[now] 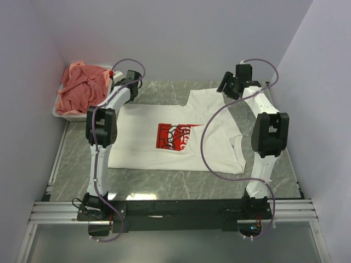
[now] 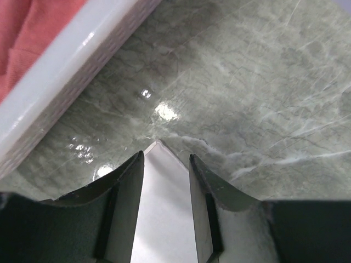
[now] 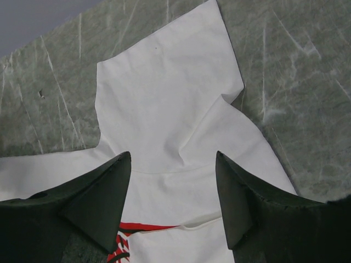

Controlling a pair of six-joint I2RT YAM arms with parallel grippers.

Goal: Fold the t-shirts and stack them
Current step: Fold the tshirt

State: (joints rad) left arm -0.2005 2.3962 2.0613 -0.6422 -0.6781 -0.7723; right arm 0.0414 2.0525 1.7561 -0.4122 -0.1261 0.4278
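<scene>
On the grey marbled counter [image 1: 71, 164] the white t-shirt [image 1: 142, 142] with its red print lies spread flat. The left pincer [image 2: 164, 156] is narrowly parted, with a corner of the shirt between its fingers. The right pincer [image 3: 173, 159] gapes wide above a sleeve. Pink shirts [image 1: 82, 87] are heaped in a white tub [image 1: 58, 111] at the far left.

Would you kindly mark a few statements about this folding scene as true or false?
The white t-shirt lies spread on the table. True.
Its red print faces up. True.
The salmon-pink t-shirts are stacked on the table. False: they lie bunched in the white tub.
The right claw is open above the white t-shirt. True.
The left claw grips a pink shirt. False: its jaws stand apart over a corner of the white t-shirt.
</scene>
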